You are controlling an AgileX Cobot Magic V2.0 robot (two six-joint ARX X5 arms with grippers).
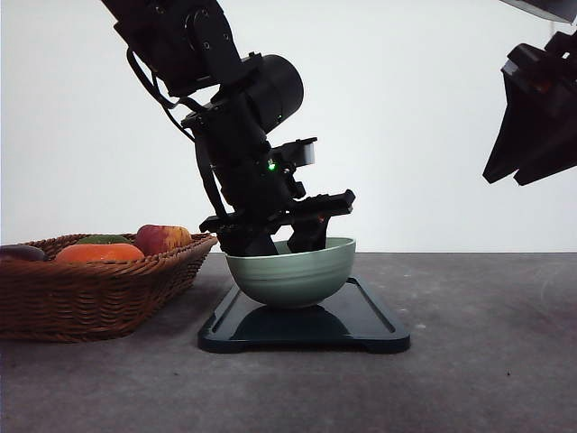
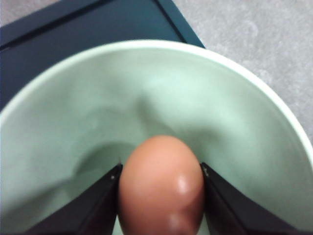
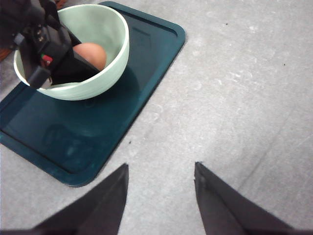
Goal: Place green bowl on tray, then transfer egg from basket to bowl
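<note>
Egg [image 2: 161, 188] (gripped) inside green bowl [image 2: 195, 112].

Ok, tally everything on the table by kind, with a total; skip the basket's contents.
Bowls: 1, the green bowl
Trays: 1, the tray
Baskets: 1, the basket
Eggs: 1, the egg, between the left gripper fingers inside the bowl
Total: 4

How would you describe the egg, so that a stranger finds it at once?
Find the dark tray beside the wicker basket. The green bowl stands on it, and inside, the left claw grips the egg: brown, smooth, the bowl's sole content.
</note>
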